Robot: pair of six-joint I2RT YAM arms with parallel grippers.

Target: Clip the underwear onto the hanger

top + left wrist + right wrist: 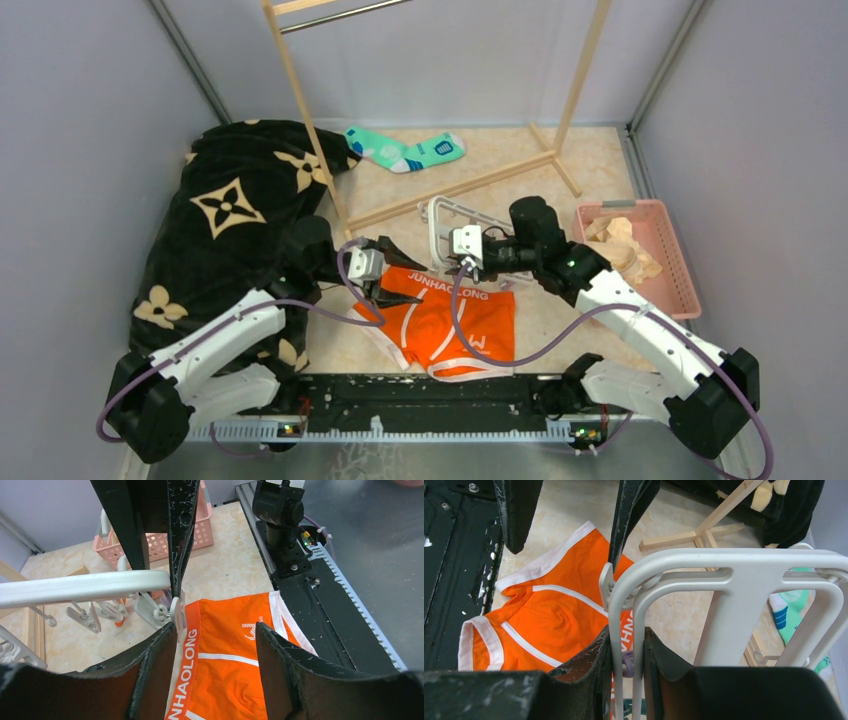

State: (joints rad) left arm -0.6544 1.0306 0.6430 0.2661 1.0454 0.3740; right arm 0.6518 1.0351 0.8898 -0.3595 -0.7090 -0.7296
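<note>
The word "JUNHAOLONG" is printed in white capitals along the waistband (448, 283) of the orange underwear (455, 330), and it is read whole in the top view. In the left wrist view only "NHAOLONG" is seen, the first letters being out of sight. In the right wrist view just a few letters are seen, "HN" among them. A small white W logo (481, 343) is printed on one leg, with tiny lettering beside it that cannot be read. A small dark patch is carried on the teal sock (405, 152), but nothing on it can be made out.
</note>
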